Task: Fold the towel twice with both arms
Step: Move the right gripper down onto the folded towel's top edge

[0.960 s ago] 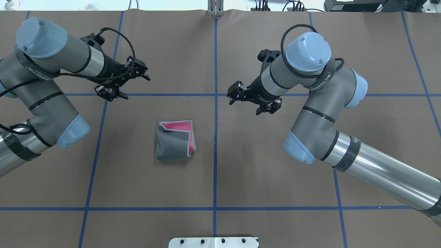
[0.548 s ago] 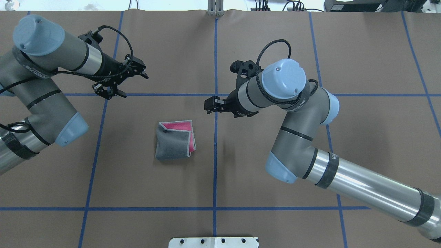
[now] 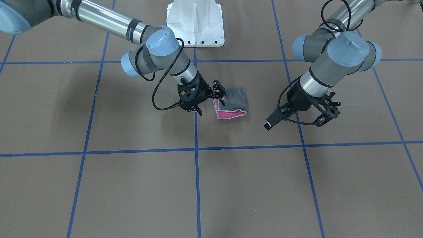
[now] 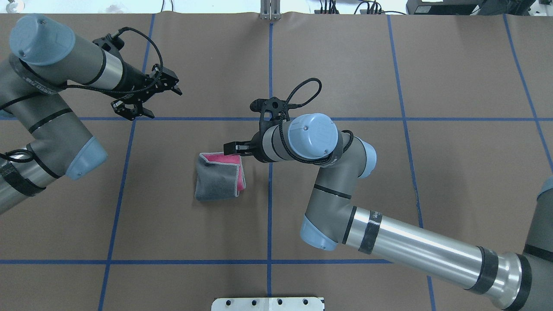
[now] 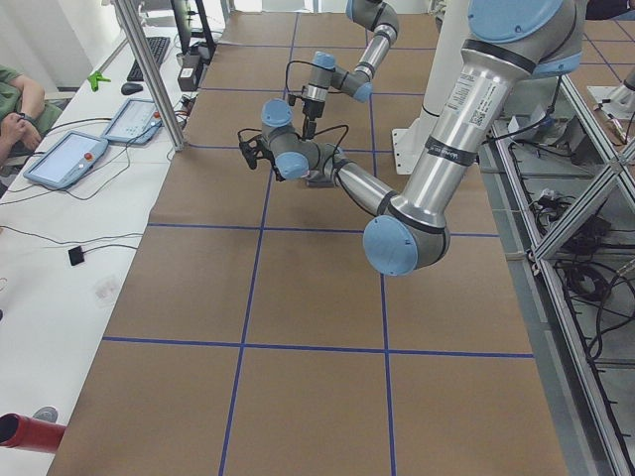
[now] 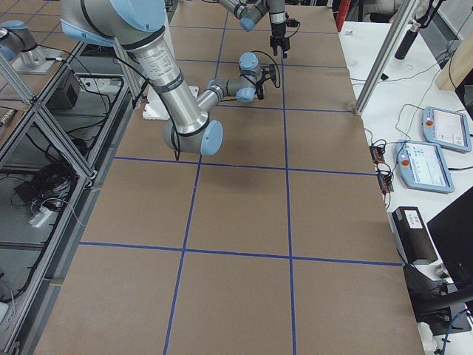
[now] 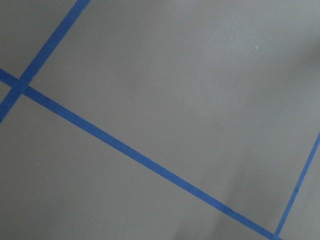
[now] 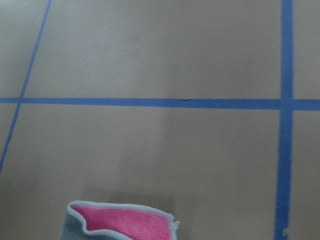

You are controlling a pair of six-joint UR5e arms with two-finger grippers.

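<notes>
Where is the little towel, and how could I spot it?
Find the big brown table crossed by blue tape lines. Near its middle, beside the right gripper, lies the towel, folded small. It is the only cloth: dark grey with pink peeking out and pale edging.

The small square terry towel (image 4: pixel 218 179) is dark grey and pink, with light grey edging. The brown paper table cover (image 4: pixel 345 65) has blue tape grid lines. The left tubular arm (image 4: pixel 56 125) and the right tubular arm (image 4: pixel 414 248) are silver-grey with light blue caps.
</notes>
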